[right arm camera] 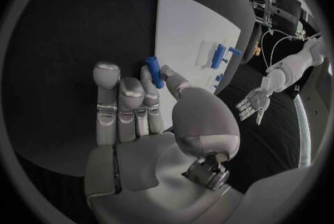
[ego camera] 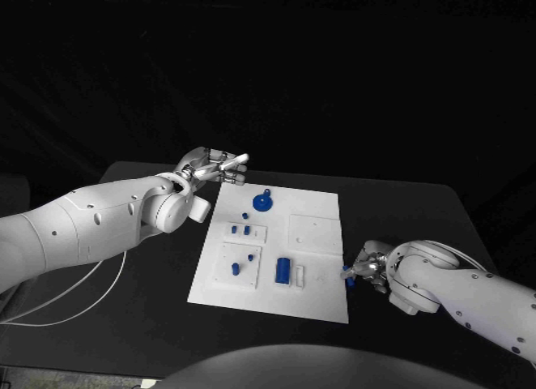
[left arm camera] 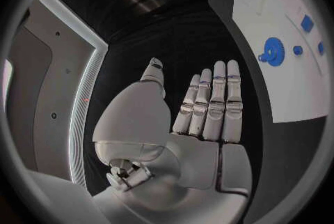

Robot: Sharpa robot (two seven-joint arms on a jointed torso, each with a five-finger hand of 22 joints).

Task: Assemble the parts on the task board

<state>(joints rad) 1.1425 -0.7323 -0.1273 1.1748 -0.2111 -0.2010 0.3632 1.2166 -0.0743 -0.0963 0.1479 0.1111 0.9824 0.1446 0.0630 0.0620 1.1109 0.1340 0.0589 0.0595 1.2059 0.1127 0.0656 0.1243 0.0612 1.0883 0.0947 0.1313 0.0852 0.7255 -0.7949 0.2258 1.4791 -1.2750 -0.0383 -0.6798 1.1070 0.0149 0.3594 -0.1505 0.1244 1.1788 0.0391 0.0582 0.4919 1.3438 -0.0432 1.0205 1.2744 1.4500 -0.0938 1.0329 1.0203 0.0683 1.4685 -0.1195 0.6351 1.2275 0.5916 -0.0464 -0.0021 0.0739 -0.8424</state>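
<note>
The small blue part pinched in the right hand was mostly hidden by fingers in the head view; its shape was hard to make out, perhaps a short peg. That hand hovered at the near right edge of the task board, thumb and one finger closed on the part. The left hand was held flat beyond the board's far left corner, fingers straight and side by side, holding nothing. A blue gear and other blue parts sat on the white board, which lay on the black worktop.
</note>
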